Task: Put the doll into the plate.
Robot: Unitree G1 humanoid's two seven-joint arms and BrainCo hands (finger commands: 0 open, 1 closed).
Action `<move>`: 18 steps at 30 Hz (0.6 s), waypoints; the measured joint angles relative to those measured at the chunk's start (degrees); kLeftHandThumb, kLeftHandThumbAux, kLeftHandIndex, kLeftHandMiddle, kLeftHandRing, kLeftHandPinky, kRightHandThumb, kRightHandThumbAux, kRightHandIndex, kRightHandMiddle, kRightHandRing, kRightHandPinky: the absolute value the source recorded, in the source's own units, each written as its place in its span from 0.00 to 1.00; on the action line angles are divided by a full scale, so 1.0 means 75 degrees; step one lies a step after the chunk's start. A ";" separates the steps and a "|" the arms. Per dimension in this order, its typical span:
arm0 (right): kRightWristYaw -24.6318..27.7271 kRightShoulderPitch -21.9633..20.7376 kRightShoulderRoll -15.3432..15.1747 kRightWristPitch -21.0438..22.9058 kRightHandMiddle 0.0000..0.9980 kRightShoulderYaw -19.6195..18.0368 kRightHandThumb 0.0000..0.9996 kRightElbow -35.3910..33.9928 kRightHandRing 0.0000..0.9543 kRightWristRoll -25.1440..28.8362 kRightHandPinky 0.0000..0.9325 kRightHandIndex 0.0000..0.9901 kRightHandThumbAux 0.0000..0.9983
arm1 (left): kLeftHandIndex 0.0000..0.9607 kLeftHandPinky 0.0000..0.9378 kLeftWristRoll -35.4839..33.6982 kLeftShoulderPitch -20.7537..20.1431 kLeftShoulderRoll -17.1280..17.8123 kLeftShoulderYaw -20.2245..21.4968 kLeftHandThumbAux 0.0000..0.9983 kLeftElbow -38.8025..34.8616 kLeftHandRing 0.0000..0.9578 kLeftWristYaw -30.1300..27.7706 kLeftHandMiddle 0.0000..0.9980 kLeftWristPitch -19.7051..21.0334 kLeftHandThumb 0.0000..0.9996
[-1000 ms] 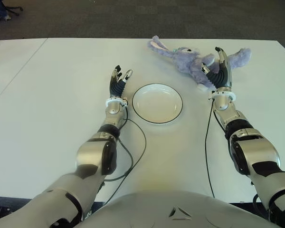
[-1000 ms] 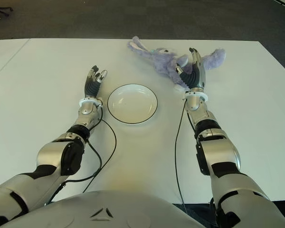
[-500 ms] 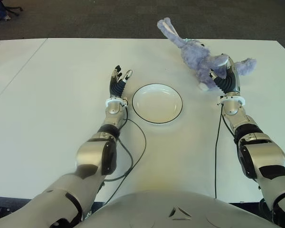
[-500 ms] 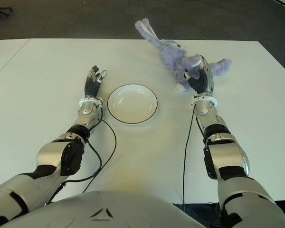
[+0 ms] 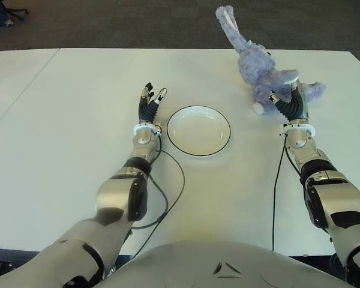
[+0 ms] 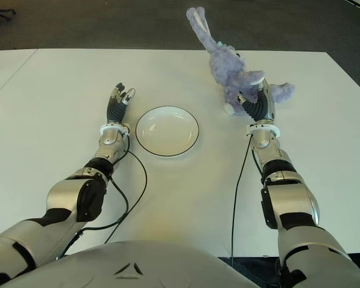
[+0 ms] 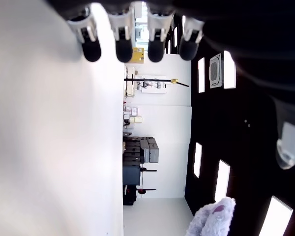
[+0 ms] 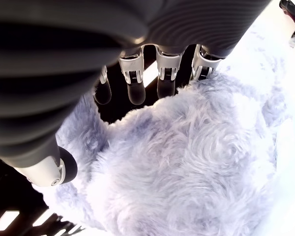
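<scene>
The doll (image 5: 256,62) is a purple plush rabbit at the far right of the white table (image 5: 66,120), tilted up with its long ears pointing away from me. My right hand (image 5: 288,101) is open against its lower body; in the right wrist view the fingers (image 8: 132,81) lie against the doll's fur (image 8: 187,162), with the thumb at the side. The plate (image 5: 198,133), white with a dark rim, lies empty in the middle, to the left of the doll. My left hand (image 5: 150,101) shows just left of the plate, its fingers (image 7: 123,46) straight and holding nothing.
A black cable (image 5: 171,180) loops on the table by my left forearm, and another (image 5: 276,186) runs along my right forearm. The table's far edge lies just behind the doll, with dark floor (image 5: 108,24) beyond. A seam splits off a second tabletop at the left.
My right hand has stayed open and moved the doll to the right. The doll swung from lying flat with ears to the left to standing tilted, ears pointing away. The left arm is unmoved.
</scene>
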 measured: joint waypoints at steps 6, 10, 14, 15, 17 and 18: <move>0.0001 0.0014 0.0001 0.0114 0.00 -0.0013 0.55 0.0017 0.00 0.0058 0.08 0.00 0.58 | 0.00 0.02 0.0001 0.0001 0.0000 -0.0033 0.47 0.0002 0.08 0.0000 0.08 0.0002 0.00; 0.0015 0.0024 0.0001 0.0163 0.00 -0.0031 0.56 0.0037 0.00 0.0095 0.09 0.00 0.58 | 0.00 0.01 0.0002 0.0003 0.0000 -0.0050 0.47 0.0002 0.08 0.0000 0.09 0.0003 0.00; 0.0023 0.0025 0.0001 0.0253 0.00 -0.0041 0.55 0.0057 0.00 0.0105 0.08 0.00 0.59 | 0.00 0.02 0.0002 0.0005 0.0000 -0.0066 0.47 0.0002 0.08 0.0000 0.09 0.0004 0.00; 0.0024 0.0025 0.0001 0.0271 0.00 -0.0045 0.55 0.0061 0.00 0.0106 0.08 0.00 0.59 | 0.00 0.02 0.0002 0.0005 0.0000 -0.0066 0.47 0.0002 0.08 0.0000 0.09 0.0004 0.00; 0.0037 0.0025 0.0001 0.0289 0.00 -0.0058 0.55 0.0076 0.00 0.0121 0.07 0.00 0.59 | 0.00 0.02 0.0003 0.0005 0.0001 -0.0073 0.46 0.0002 0.08 0.0001 0.09 0.0005 0.00; 0.0055 0.0025 0.0001 0.0293 0.00 -0.0068 0.55 0.0086 0.00 0.0137 0.07 0.00 0.60 | 0.00 0.01 0.0005 0.0005 0.0002 -0.0078 0.46 0.0002 0.08 0.0003 0.09 0.0007 0.00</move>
